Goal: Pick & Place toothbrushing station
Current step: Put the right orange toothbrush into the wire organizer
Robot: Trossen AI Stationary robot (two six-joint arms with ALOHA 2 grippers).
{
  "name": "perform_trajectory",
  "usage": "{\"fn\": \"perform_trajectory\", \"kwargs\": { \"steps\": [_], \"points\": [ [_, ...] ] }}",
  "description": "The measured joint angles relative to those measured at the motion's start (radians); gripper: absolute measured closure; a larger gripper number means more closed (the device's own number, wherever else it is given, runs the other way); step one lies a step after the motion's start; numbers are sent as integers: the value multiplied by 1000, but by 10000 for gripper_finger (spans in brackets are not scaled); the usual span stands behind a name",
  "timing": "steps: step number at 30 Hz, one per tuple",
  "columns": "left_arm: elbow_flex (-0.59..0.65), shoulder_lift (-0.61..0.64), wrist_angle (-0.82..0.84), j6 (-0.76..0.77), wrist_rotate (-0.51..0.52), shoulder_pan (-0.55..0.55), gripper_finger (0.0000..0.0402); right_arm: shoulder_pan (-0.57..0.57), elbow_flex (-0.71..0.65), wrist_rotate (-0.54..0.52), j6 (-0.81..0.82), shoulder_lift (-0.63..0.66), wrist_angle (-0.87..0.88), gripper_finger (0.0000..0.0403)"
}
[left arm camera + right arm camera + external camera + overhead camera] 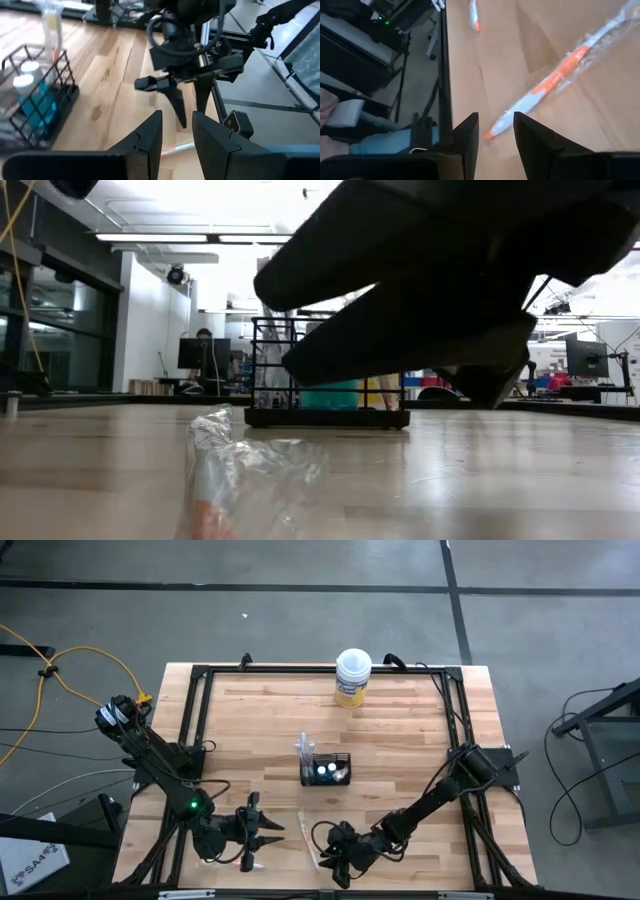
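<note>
The black wire-mesh holder (326,770) stands on the table's middle. It holds two teal white-capped tubes (327,771) and a slim wrapped toothbrush (304,748) standing up at its left end. It also shows in the left wrist view (35,100) and the low view (325,385). A wrapped orange-and-white toothbrush (555,82) lies flat near the front edge (311,838). My right gripper (332,862) is open, and its fingers (496,130) stand on either side of that brush's end. My left gripper (266,833) is open and empty (177,132), left of the right gripper.
A white-lidded yellow round tub (352,677) stands at the table's far edge. A second orange-tipped toothbrush (247,860) lies by the front edge below my left gripper. A black frame (200,700) runs round the table. A dark arm (430,280) fills the top of the low view.
</note>
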State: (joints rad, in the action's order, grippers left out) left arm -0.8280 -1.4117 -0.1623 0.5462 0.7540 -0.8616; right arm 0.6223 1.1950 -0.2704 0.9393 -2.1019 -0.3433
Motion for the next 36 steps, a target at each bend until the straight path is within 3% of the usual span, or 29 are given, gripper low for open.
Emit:
{"fn": "perform_trajectory", "kwargs": {
  "steps": [8, 18, 20, 28, 36],
  "points": [
    [0, -45, 159, 283, -151, 50, 300, -2, 0, 4, 0, -6, -10, 288],
    [0, -185, 98, 291, -255, 160, 300, 1, 0, 8, -1, -6, -20, 288],
    [0, -187, 102, 211, -262, 177, 300, 4, 0, 10, 0, -6, -20, 288],
    [0, -188, 148, -398, -279, 196, 300, 18, 0, 15, 0, -6, -28, 288],
    [0, -206, 141, -696, -340, 213, 300, 17, 0, 15, 2, -6, -31, 288]
  ]
}}
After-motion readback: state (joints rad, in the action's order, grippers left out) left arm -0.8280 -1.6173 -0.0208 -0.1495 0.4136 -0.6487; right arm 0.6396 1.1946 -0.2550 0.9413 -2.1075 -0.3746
